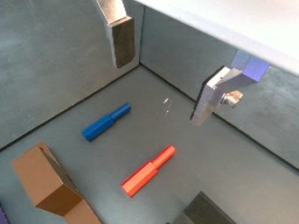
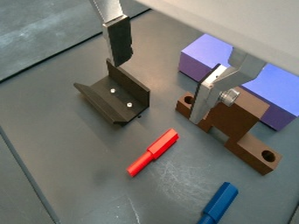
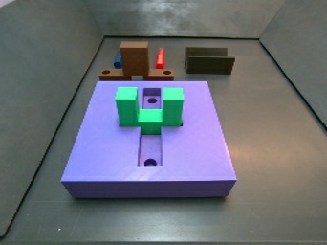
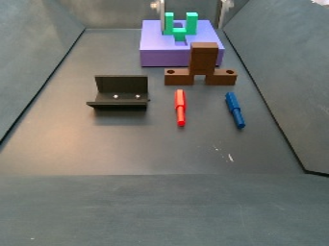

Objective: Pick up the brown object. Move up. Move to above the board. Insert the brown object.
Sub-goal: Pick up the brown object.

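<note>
The brown object (image 2: pixel 233 127) stands on the floor against the board's (image 2: pixel 211 57) near edge, blocky end upright, its flat strip with a round hole lying on the floor. It also shows in both side views (image 3: pixel 134 57) (image 4: pixel 206 61) and in a wrist view (image 1: pixel 47 179). The board (image 3: pixel 192 144) carries a green U-shaped block (image 3: pixel 151 105). My gripper (image 2: pixel 167 66) is open and empty, high above the floor between the fixture (image 2: pixel 114 96) and the brown object. In the other wrist view (image 1: pixel 166 66) nothing lies between its fingers (image 1: pixel 121 42).
A red piece (image 4: pixel 180 106) and a blue piece (image 4: pixel 234 108) lie on the floor in front of the brown object. The fixture (image 4: pixel 119 91) stands to one side of them. Grey walls enclose the floor.
</note>
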Controlling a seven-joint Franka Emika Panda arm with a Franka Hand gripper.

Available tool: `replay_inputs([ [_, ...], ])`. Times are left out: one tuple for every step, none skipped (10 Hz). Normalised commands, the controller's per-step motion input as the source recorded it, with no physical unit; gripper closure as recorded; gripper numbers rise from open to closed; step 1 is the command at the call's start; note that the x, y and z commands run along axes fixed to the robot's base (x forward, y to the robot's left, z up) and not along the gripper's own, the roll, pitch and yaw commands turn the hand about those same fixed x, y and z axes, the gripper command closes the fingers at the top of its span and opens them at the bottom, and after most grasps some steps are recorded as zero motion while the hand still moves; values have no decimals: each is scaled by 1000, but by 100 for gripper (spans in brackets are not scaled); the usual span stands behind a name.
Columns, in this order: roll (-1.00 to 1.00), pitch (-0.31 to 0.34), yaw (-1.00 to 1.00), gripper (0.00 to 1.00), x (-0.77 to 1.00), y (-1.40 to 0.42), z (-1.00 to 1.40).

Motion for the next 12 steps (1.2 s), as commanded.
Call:
replay_inputs([
  [-120,-124,37,0,-89,-234,-183],
  [0,-206,206,0,-429,-729,-311],
  [-13,-159,123,0,-397,-743,-423],
  [-46,-133,54,0,-374,-717,-463],
  [-67,-84,63,0,-114,-677,-426],
  [19,-20,11,0,0,-674,-240],
  [156,26,-43,0,0,-549,-29],
  [193,54,-274,0,-14,-443,0],
  [196,33,-386,0,-86,-334,0],
  [174,0,-189,0,-243,-283,0],
  [146,0,-94,0,-406,-240,-60],
  [71,-44,-26,0,-526,-226,-46],
])
